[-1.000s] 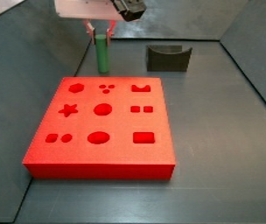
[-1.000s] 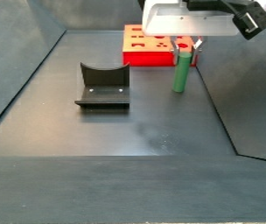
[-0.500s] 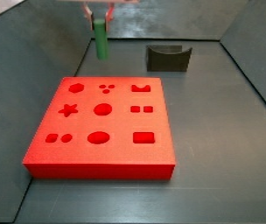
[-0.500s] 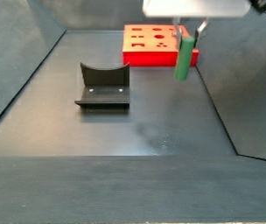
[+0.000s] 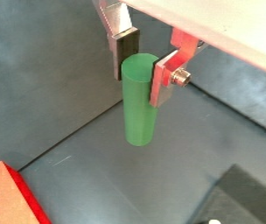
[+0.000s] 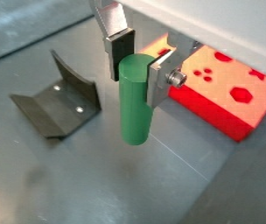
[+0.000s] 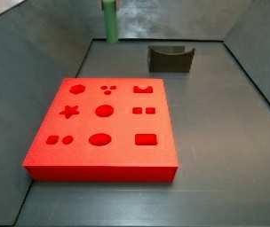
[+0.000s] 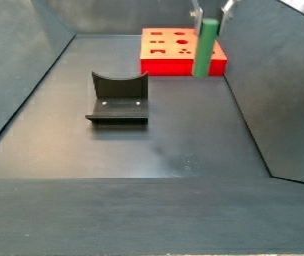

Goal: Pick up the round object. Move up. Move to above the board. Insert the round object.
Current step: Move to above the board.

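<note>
Green peg [image 5: 139, 101] is clamped near its top by the gripper [image 5: 143, 63], hanging upright, clear of the floor beside the board [image 7: 102, 124]. If the long free end were tilted, the round hole could be missed.

The end effector [image 5: 143, 59] is cut off at the frame edge in both wrist views and is almost wholly out of frame in one side view — in it only the lower length of the slim green cylinder peg [image 7: 109, 19] is seen. The bright red cut-out board [image 5: 10, 199] is cropped to a corner in one wrist view.
</note>
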Controlling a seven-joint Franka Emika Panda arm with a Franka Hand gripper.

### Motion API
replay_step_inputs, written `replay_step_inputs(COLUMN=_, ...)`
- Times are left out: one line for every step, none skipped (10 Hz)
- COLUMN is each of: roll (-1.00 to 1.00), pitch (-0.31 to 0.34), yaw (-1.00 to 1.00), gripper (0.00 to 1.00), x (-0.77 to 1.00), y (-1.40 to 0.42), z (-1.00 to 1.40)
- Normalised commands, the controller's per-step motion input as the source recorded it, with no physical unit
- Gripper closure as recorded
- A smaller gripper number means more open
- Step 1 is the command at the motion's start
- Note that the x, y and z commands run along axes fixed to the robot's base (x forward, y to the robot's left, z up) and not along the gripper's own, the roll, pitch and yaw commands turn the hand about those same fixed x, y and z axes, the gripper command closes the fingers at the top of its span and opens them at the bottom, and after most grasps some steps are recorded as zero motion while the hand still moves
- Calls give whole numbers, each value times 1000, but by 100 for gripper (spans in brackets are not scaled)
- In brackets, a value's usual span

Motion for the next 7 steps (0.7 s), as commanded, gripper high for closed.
replay_step_inputs(roll=-186, pitch=45, yaw=27, gripper=100, x=284, y=196, z=1000)
replay_step_inputs(roll=-186, pitch=56, yaw=-4, gripper=100, x=258, y=183, z=1000)
replay_step_inputs(roll=-185, pitch=59, yaw=-19, gripper=100, x=239, y=171, z=1000)
replay_step_inputs(roll=-181, pitch=62, yaw=-28, gripper=100, x=210, y=156, z=1000)
replay_step_inputs(roll=-173, pitch=62, yaw=-30, gripper=100, x=196, y=150, z=1000)
replay_step_inputs(roll=-160, pitch=61, yaw=-34, gripper=100, x=166, y=133, z=1000)
replay_step_inputs(roll=-156, pitch=58, yaw=-33, gripper=100, x=154, y=126, z=1000)
